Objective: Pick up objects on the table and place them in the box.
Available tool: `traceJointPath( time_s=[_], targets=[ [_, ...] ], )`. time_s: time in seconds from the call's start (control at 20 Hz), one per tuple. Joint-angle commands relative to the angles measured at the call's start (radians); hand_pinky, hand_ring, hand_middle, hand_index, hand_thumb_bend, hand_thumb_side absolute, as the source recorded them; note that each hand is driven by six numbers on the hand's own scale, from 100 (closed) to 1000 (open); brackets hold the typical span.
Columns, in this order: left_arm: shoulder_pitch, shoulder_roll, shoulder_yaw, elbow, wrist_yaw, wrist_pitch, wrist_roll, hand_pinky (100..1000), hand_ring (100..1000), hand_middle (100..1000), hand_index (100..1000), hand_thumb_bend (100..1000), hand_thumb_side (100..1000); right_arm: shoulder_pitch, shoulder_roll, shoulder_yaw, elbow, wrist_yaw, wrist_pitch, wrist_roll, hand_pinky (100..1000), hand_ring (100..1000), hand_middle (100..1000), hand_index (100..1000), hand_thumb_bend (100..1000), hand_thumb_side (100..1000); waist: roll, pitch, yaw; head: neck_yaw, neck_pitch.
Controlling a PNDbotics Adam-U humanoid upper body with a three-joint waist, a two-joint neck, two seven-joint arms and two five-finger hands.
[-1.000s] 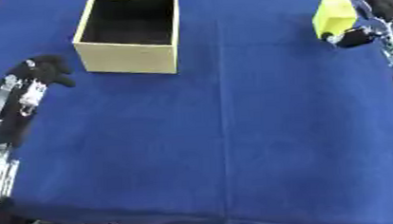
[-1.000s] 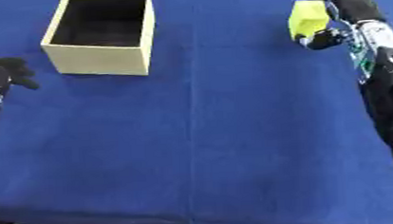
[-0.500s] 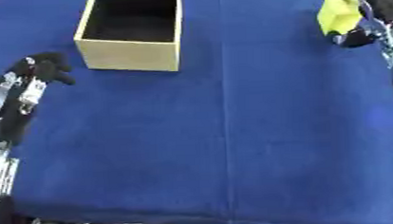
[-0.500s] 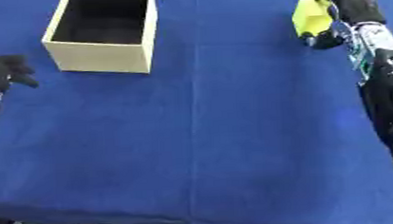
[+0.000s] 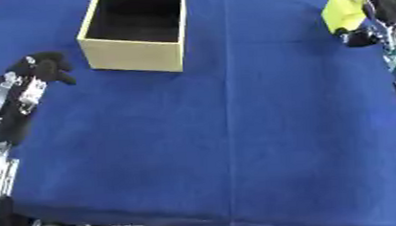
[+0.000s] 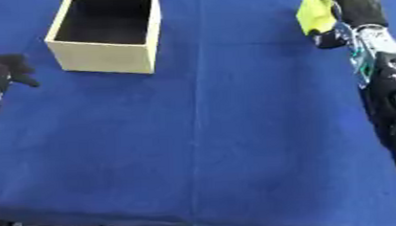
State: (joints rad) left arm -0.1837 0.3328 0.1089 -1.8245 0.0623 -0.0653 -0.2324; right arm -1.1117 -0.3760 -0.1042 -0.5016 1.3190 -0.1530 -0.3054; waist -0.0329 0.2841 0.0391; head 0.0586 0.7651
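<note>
A yellow block (image 6: 315,13) is held at the far right of the table (image 5: 235,132), gripped by the right hand (image 6: 357,6), whose fingers are curled round it. An open cardboard box (image 5: 137,32) stands at the far left on the blue cloth, well apart from the block. The left hand (image 5: 47,68) is seen near the box's left side, its fingers open with nothing in them.

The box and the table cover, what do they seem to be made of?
The box looks like plain cardboard or thin wood: matte pale tan walls, dark inside, no gloss. The blue table cover looks like cloth: dull, faintly fuzzy, with a straight crease running down it.
</note>
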Motion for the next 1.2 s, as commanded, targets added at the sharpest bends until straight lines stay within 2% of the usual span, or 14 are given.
traceJointPath(
  time_s=[0.05,0.35,0.6,0.95,1.2],
  targets=[
    [-0.008,0.008,0.006,-0.019,0.001,0.002,-0.002,1000,599,624,782,290,699,-0.019,-0.021,0.003,-0.037,-0.019,-0.013,-0.022,623,669,376,466,360,100,0.001,-0.024,-0.001,0.000,0.005],
    [-0.003,0.012,0.009,-0.017,0.007,0.006,0.000,1000,599,624,782,290,696,-0.032,-0.014,0.027,-0.109,-0.057,-0.080,-0.007,623,668,367,466,340,100,-0.007,-0.042,-0.011,0.007,0.005],
    [0.002,0.015,0.008,-0.015,0.013,0.010,-0.001,1000,599,624,782,291,694,-0.055,0.022,0.066,-0.181,-0.099,-0.148,0.032,627,670,372,472,320,100,-0.014,-0.059,-0.015,0.005,0.005],
    [0.006,0.015,-0.001,-0.012,0.020,0.011,-0.011,1000,598,623,781,290,694,-0.093,0.132,0.138,-0.272,-0.136,-0.249,0.100,630,672,378,478,313,100,-0.014,-0.076,-0.002,-0.011,0.005],
    [0.004,0.008,-0.014,-0.008,0.024,0.011,-0.026,1000,598,623,780,289,697,-0.111,0.230,0.171,-0.301,-0.138,-0.293,0.147,631,672,382,482,316,100,-0.011,-0.081,0.018,-0.029,0.005]
  ],
)
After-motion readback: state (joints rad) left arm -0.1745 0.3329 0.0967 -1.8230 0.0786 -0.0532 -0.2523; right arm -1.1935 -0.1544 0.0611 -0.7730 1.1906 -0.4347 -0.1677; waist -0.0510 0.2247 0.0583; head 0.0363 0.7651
